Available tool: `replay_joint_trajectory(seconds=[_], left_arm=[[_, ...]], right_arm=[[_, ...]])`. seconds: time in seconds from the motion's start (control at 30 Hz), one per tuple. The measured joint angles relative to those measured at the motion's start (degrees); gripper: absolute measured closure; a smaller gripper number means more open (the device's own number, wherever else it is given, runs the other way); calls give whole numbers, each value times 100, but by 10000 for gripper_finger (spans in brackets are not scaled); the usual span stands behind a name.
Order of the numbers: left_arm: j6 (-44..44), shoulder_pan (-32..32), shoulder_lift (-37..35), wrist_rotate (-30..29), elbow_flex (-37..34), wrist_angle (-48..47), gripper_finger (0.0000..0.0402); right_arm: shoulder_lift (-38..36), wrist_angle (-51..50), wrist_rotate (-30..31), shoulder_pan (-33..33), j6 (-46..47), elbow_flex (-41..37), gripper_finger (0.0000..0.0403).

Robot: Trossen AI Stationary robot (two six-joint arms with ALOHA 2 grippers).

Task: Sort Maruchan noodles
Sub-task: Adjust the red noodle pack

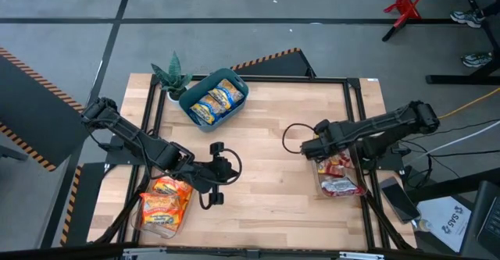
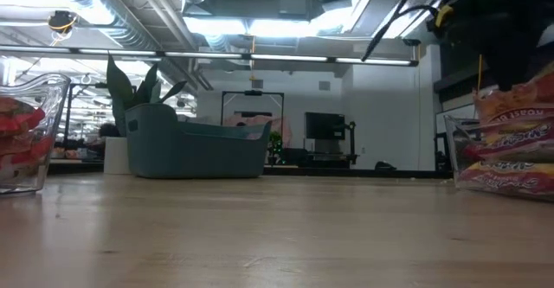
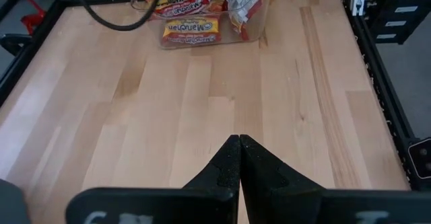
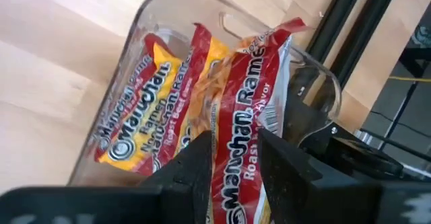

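The right gripper [image 4: 232, 173] reaches, part open, for a red-white packet [image 4: 252, 126] in the right clear tray [image 4: 316, 72] (light, crinkly, slippery, best held at a seam), while the left gripper [image 3: 239, 167] waits closed mid-table, blue packets [image 1: 216, 101] far off in the teal bin [image 1: 191, 113].

We see two black jointed arms trailing looped black cables, each ending in flat, wedge-shaped matte black fingers [image 3: 237, 177].
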Motion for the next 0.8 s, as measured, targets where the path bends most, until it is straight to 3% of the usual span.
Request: replay_joint_trajectory(seconds=[0.27,0.33,0.47,0.57,0.8], left_arm=[[-17,-15,0,0,0,-3,401],[-17,-17,-1,0,0,-4,401],[-15,-15,-2,0,0,-7,401],[-15,-15,-2,0,0,-6,401],[-15,-15,-4,2,0,-7,401]], right_arm=[[15,-13,-373,11,-9,-462,296],[28,-8,-465,17,-9,-523,314],[28,29,-527,20,-32,-527,388],[28,24,-505,18,-70,-526,392],[31,-22,-477,18,-463,276,402]])
